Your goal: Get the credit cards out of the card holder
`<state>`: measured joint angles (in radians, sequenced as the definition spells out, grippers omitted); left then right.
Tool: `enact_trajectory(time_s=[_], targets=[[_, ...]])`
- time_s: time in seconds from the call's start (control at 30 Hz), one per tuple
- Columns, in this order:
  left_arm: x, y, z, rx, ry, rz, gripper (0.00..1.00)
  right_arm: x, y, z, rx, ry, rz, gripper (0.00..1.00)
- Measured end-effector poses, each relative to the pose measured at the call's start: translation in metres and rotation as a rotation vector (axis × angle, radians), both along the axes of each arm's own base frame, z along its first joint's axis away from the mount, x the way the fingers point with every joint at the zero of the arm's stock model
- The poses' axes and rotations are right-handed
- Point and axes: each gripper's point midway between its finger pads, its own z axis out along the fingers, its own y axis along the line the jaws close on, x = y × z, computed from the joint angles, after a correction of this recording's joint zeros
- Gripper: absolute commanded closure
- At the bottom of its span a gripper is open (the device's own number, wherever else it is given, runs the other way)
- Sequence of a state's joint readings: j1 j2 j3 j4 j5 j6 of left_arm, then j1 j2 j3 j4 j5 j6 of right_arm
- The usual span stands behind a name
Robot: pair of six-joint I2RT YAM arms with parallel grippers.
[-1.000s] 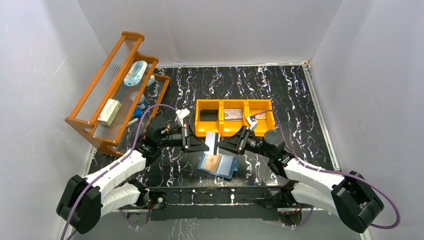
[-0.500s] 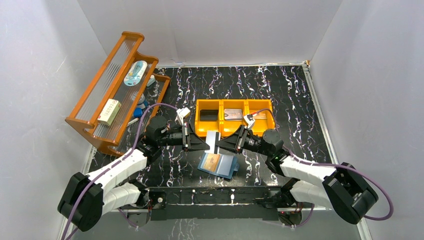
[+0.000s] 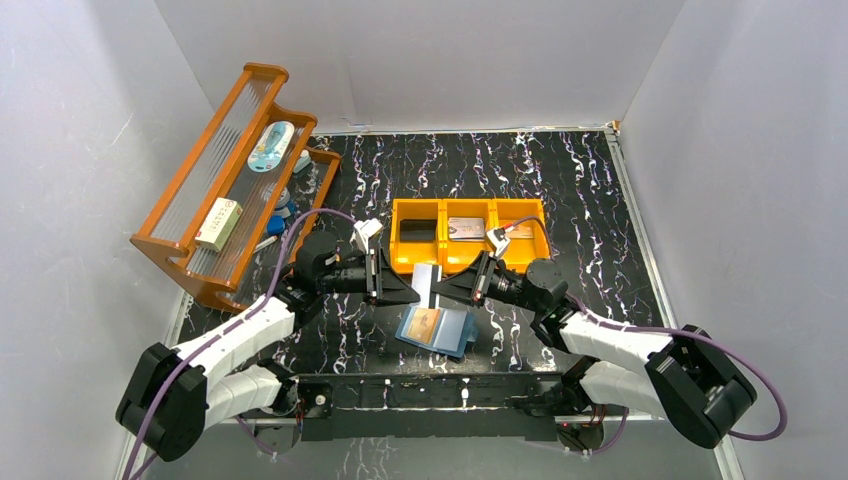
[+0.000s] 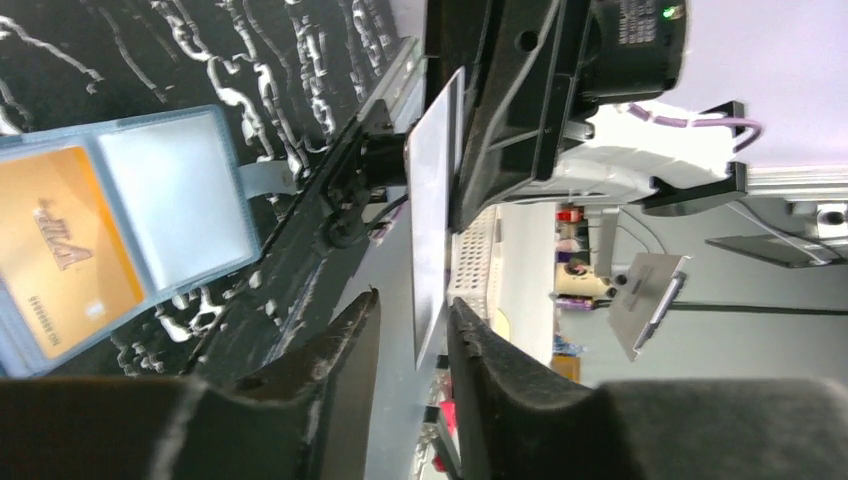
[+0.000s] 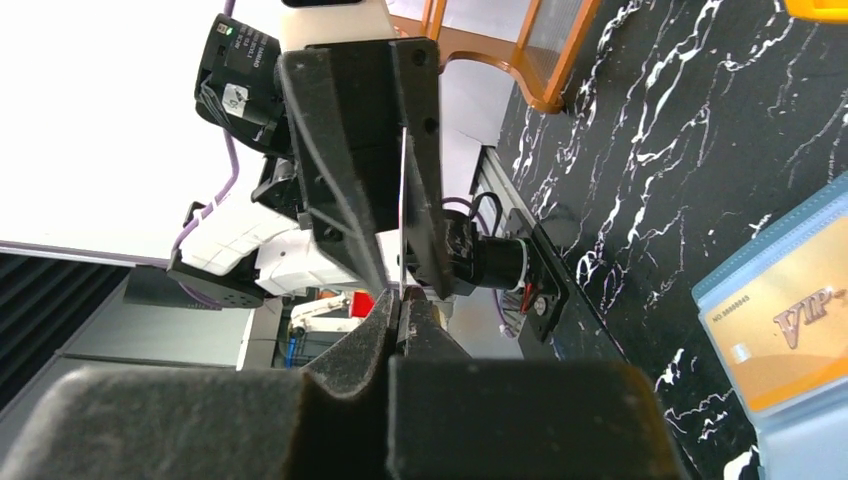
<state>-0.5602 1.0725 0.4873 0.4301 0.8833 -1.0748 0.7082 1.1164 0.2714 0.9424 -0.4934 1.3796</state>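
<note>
Top external showed both arms reaching low from the near edge toward the middle of the table (image 3: 600,200). Their forearms angled inward, so the left gripper (image 3: 408,291) and the right gripper (image 3: 446,288) met tip to tip. A grey-white card (image 3: 426,278) stood on edge between them, off the table. Just near of it the card holder (image 3: 438,329) lay open and flat, with an orange card (image 3: 425,323) in its left half. An orange bin (image 3: 468,203) sat just beyond the grippers, and a wooden rack (image 3: 205,150) stood far left.

Left wrist showed that arm's wrist rolled, so the table ran up the left of the picture. Its two fingers (image 4: 320,370) were parted. The near end of the grey-white card (image 4: 435,230) sat in the gap between their tips, and contact with either pad could not be made out. The card's far end was buried in the opposing right gripper. The card holder (image 4: 175,190) lay spread open to the left, with the orange card (image 4: 60,255), marked VIP, in one pocket.

Right wrist showed its own fingers (image 5: 360,340) pressed together on the grey-white card (image 5: 403,200), seen edge-on as a thin line. The left gripper's fingers (image 5: 330,180) stood spread on either side of it. The card holder (image 5: 810,440) and the orange card (image 5: 790,335) lay on the table at lower right.
</note>
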Motion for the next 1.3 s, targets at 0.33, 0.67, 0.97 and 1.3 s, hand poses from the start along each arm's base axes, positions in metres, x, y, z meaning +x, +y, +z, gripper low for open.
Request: enact_trajectory(time_s=[0.33, 0.67, 0.97, 1.3], targets=[[0.015, 0.013, -0.008, 0.186, -0.081, 0.089, 0.1, 0.005, -0.012, -0.017, -0.112, 0.012, -0.086, 1.0], [0.035, 0.069, -0.023, 0.539, -0.233, 0.295, 0.02, 0.042, -0.035, -0.019, -0.406, -0.068, -0.282, 1.0], [0.054, 0.132, -0.037, 0.849, -0.333, 0.485, 0.02, 0.08, -0.062, -0.014, -0.748, -0.209, -0.387, 1.0], [0.06, 0.173, -0.049, 0.99, -0.445, 0.608, 0.02, 0.117, -0.072, -0.005, -1.039, -0.478, -0.323, 1.0]])
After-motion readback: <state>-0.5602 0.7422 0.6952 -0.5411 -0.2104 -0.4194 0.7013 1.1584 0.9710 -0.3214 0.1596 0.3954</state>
